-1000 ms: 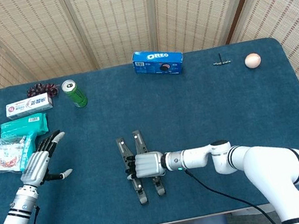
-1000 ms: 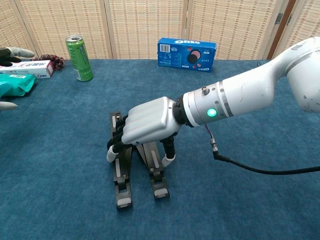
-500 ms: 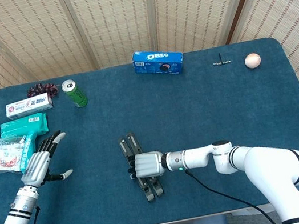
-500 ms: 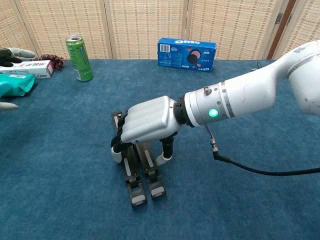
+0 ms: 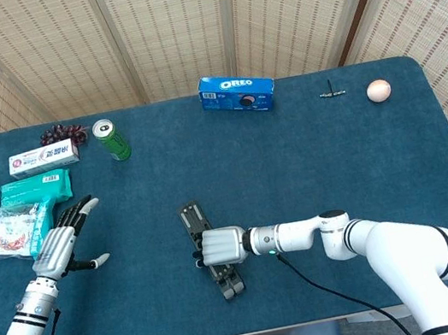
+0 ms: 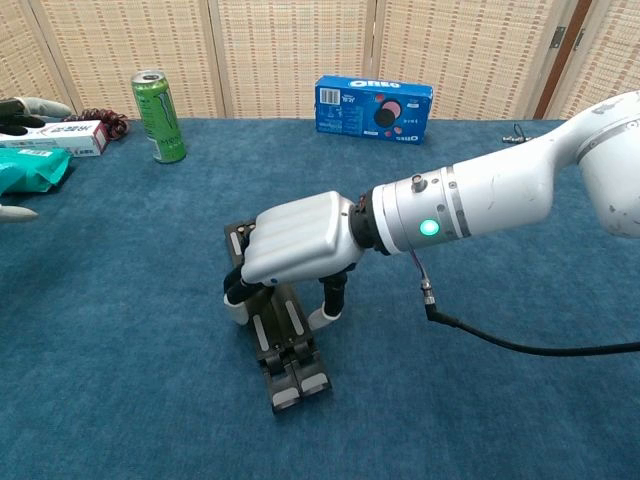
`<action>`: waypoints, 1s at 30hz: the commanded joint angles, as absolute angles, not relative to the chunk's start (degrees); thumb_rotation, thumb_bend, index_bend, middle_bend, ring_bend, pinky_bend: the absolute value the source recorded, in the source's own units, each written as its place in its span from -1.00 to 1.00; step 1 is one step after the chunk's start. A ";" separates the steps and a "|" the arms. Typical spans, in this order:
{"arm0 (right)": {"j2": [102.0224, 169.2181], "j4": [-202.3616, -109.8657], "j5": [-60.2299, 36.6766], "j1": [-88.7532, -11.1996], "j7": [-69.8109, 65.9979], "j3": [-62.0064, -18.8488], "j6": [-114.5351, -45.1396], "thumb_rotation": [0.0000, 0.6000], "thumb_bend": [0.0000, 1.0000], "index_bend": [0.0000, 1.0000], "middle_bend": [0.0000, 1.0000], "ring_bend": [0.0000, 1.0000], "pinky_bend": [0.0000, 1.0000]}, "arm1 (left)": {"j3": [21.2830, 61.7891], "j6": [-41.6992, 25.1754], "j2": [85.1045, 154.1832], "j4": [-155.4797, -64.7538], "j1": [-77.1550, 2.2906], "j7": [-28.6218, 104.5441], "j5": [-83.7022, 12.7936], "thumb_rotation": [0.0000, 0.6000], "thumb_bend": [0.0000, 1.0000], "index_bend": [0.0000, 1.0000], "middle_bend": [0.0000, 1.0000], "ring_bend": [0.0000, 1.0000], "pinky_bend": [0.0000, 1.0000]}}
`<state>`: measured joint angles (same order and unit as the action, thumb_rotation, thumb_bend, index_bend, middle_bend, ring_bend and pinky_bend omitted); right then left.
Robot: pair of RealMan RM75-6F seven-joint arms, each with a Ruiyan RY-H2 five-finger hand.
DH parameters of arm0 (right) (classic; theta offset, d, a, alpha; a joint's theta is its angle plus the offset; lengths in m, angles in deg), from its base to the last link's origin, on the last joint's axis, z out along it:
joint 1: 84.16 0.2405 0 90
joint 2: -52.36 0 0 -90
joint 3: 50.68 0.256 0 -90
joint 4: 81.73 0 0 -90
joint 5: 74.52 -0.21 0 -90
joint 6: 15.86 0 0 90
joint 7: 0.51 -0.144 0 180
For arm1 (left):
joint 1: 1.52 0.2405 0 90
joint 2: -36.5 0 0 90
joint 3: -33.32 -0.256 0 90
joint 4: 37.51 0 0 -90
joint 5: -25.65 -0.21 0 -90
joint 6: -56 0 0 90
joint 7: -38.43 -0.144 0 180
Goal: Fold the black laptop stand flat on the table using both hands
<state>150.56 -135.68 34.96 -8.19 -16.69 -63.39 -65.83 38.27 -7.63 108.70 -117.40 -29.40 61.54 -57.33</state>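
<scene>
The right hand [image 6: 298, 240] is laid palm-down over the laptop stand [image 6: 287, 350], its fingers curled around the two closed legs (side by side on the counter [image 6: 480, 400]). The left hand [image 5: 62, 244] is held open, fingers spread, well apart at the counter's edge.

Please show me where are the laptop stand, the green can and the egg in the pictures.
laptop stand [image 6: 292, 358]: chest view, on its near rails, below the hand.
green can [image 5: 112, 140]: head view, on the can's side wall.
egg [image 5: 378, 91]: head view, on the middle of the shell.
</scene>
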 commanded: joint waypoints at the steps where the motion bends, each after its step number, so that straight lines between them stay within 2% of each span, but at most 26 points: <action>1: 150.72 -135.27 34.99 -8.51 -16.73 -63.22 -66.47 1.00 -0.58 -0.19 0.50 -0.19 -0.51 | 38.27 -7.64 108.70 -117.41 -29.40 61.57 -57.36 1.00 -0.70 -1.00 -0.98 -1.00 -0.95; 4: 150.77 -134.94 35.16 -8.73 -16.53 -63.26 -66.91 1.00 -0.58 -0.19 0.55 -0.16 -0.51 | 38.21 -7.63 108.72 -117.44 -29.41 61.51 -57.43 1.00 -0.70 -1.00 -0.98 -1.00 -0.94; 10: 150.29 -135.29 35.20 -8.87 -16.28 -63.53 -66.54 1.00 -0.58 -0.21 0.23 -0.33 -0.51 | 38.13 -7.53 108.89 -117.40 -29.48 61.51 -57.50 1.00 -0.70 -1.00 -0.98 -1.00 -0.94; 12: 150.04 -135.62 35.10 -8.89 -15.69 -63.59 -65.97 1.00 -0.58 -0.32 0.12 -0.40 -0.51 | 38.12 -7.50 108.93 -117.34 -29.52 61.52 -57.53 1.00 -0.70 -1.00 -0.98 -1.00 -0.94; 16: 149.16 -137.08 34.21 -9.13 -14.24 -63.10 -64.94 1.00 -0.58 -0.89 -0.46 -0.76 -0.52 | 38.15 -7.59 108.88 -117.35 -29.50 61.56 -57.52 1.00 -0.70 -1.00 -0.98 -1.00 -0.95; 17: 148.93 -137.46 33.89 -9.28 -13.79 -62.86 -64.79 1.00 -0.58 -0.97 -0.60 -0.85 -0.55 | 38.16 -7.61 108.85 -117.37 -29.49 61.59 -57.52 1.00 -0.70 -1.00 -0.98 -1.00 -0.95; 20: 147.65 -139.35 32.63 -10.02 -12.09 -61.97 -64.62 1.00 -0.58 -1.00 -0.78 -0.95 -0.61 | 38.18 -7.80 108.67 -117.44 -29.41 61.55 -57.52 1.00 -0.70 -1.00 -0.98 -1.00 -0.95; 30: 138.15 -151.91 23.71 -17.42 -3.25 -57.29 -67.86 1.00 -0.58 -1.00 -0.85 -1.00 -0.63 | 38.45 -7.92 107.38 -118.02 -29.55 60.94 -57.58 1.00 -0.70 -1.00 -0.98 -1.00 -0.95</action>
<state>140.99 -148.43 26.45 -14.92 -6.14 -58.83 -66.50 38.44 -7.89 107.44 -117.97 -29.54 61.00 -57.55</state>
